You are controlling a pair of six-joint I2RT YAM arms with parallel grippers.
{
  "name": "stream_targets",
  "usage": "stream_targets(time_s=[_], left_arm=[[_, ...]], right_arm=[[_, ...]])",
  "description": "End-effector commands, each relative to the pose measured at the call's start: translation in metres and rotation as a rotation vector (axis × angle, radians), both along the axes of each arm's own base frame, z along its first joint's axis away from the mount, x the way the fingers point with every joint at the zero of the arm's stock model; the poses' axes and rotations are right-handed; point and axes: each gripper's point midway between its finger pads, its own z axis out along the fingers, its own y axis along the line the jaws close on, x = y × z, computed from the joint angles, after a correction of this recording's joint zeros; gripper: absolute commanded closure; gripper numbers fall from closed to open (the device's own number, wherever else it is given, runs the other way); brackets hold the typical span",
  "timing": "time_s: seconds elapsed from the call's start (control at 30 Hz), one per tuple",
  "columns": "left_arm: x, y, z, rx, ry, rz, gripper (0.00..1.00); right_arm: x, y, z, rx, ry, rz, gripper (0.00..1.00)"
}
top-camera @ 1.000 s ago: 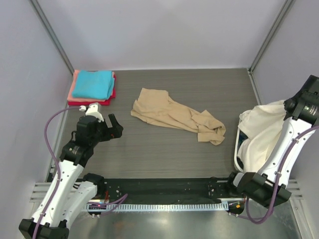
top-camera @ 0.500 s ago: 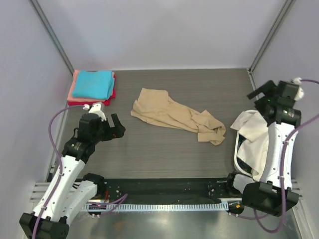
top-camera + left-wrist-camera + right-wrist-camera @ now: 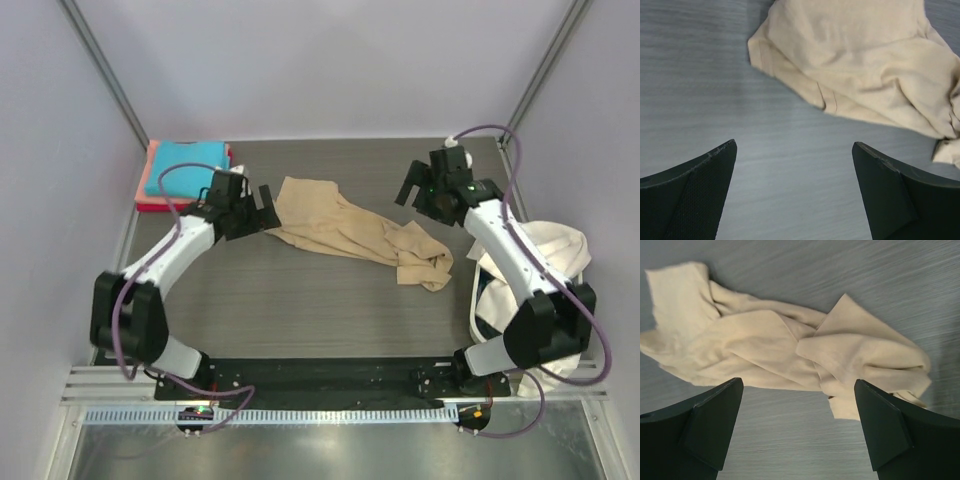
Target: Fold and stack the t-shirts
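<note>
Reference thing: the tan t-shirt [image 3: 350, 232]. Nearer than it and to its right, cream-white shirts [image 3: 535, 250] are hanging over the rim of the white basket [image 3: 473, 305], and neither arm is touching them.

The tan t-shirt is lying crumpled and unfolded on the middle of the worktop [image 3: 330, 310]. Its long axis is running from far-left to near-right, with the left end flatter and the right end bunched.

I am holding the left fingers [image 3: 690, 200] spread apart and gripping nothing, just beside the shirt's left end. In the left wrist view the hemmed corner is lying ahead of the gap and slightly to its right, apart from both tips.

The right fingers [image 3: 705, 430] are also spread and gripping nothing, hovering at the far side of the bunched right end. In the right wrist view the cloth is spanning the gap ahead of them.

Each arm is sitting nearer its own end of the shirt, so I am judging the coming move to be a two-ended pick to spread the shirt flat.

Beyond the shirt's left end, the folded stack [image 3: 160, 180] is sitting well apart, turquoise on top.
</note>
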Motion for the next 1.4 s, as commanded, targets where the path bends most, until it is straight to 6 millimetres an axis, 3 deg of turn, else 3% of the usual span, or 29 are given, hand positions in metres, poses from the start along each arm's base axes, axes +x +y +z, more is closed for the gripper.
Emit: stream_targets(time_s=[0.0, 0.1, 0.17, 0.2, 0.27, 0.3, 0.4, 0.6, 0.87, 1.0, 1.2, 1.37], left_arm=[[0.056, -0.019, -0.010, -0.024, -0.024, 0.028, 0.03], [0.085, -0.031, -0.043, -0.021, 0.035, 0.037, 0.08], [0.097, -0.038, -0.052, -0.032, 0.051, 0.027, 0.18], [0.106, -0.042, -0.052, -0.039, 0.049, 0.021, 0.29], [0.108, -0.046, -0.065, -0.044, 0.080, 0.013, 0.42], [0.106, -0.046, -0.068, -0.047, 0.084, 0.013, 0.54], [0.100, -0.045, -0.070, -0.059, 0.074, 0.016, 0.69], [0.085, -0.040, -0.078, -0.056, 0.081, 0.016, 0.70], [0.076, -0.040, -0.078, -0.069, 0.077, 0.013, 0.70], [0.075, -0.040, -0.075, -0.075, 0.068, 0.011, 0.71], [0.075, -0.039, -0.074, -0.073, 0.064, 0.014, 0.75], [0.070, -0.038, -0.074, -0.081, 0.068, 0.024, 0.90]], right_arm=[[0.017, 0.013, -0.027, -0.033, 0.021, 0.062, 0.00], [0.020, 0.021, -0.054, -0.033, 0.075, 0.102, 0.02], [0.021, 0.027, -0.077, -0.049, 0.127, 0.132, 0.07], [0.021, 0.030, -0.085, -0.066, 0.141, 0.150, 0.09], [0.023, 0.033, -0.097, -0.104, 0.161, 0.159, 0.17], [0.024, 0.034, -0.105, -0.118, 0.176, 0.165, 0.20], [0.027, 0.044, -0.115, -0.140, 0.183, 0.193, 0.33], [0.034, 0.058, -0.138, -0.187, 0.225, 0.222, 0.43], [0.039, 0.052, -0.158, -0.236, 0.263, 0.203, 0.59], [0.043, 0.050, -0.154, -0.247, 0.252, 0.193, 0.69], [0.047, 0.047, -0.142, -0.267, 0.231, 0.179, 0.96], [0.044, 0.042, -0.127, -0.294, 0.229, 0.186, 0.99]])
